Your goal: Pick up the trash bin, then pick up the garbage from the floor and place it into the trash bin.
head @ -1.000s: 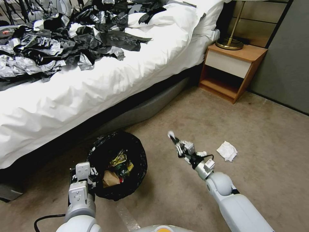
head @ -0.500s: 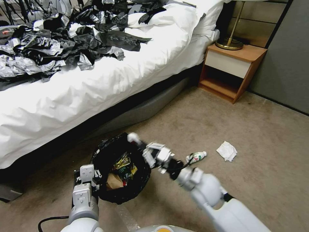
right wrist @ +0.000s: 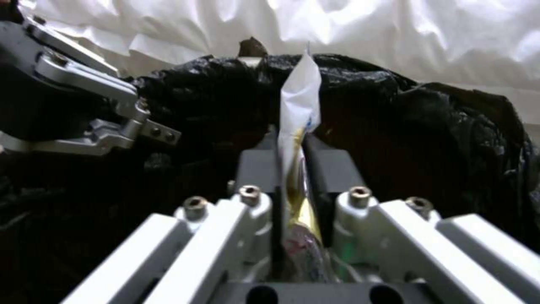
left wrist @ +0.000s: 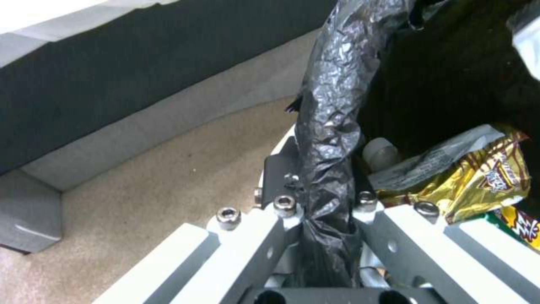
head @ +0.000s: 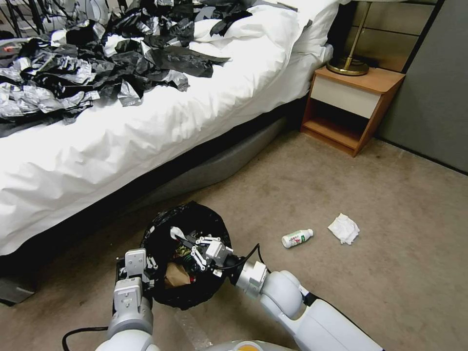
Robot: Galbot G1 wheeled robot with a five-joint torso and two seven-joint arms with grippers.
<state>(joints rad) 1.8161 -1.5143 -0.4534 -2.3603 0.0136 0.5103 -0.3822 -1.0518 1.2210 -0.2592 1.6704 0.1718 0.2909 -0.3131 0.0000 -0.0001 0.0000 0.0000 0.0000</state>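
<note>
The trash bin [head: 165,297], lined with a glossy black bag, hangs beside the bed. My left gripper [head: 147,264] is shut on its left rim; in the left wrist view the left gripper [left wrist: 323,169] pinches the bag-covered rim [left wrist: 332,105]. Gold snack wrappers [left wrist: 478,169] and a brown paper bag [head: 175,274] lie inside. My right gripper [head: 186,241] reaches over the bin's opening, starting to open around a white-and-gold wrapper [right wrist: 296,109]. On the carpet to the right lie a small plastic bottle [head: 297,238] and a crumpled white tissue [head: 344,228].
The bed [head: 122,146] with white bedding stands just behind the bin, with black-and-silver plastic sheets [head: 73,68] piled on it. A wooden nightstand [head: 351,107] with a brass lamp [head: 348,66] stands at the back right by a grey wall. Open carpet [head: 390,273] lies to the right.
My right arm has swung left from the spot near the bottle to over the bin, carrying the wrapper. The left gripper and bin have shifted slightly right.
</note>
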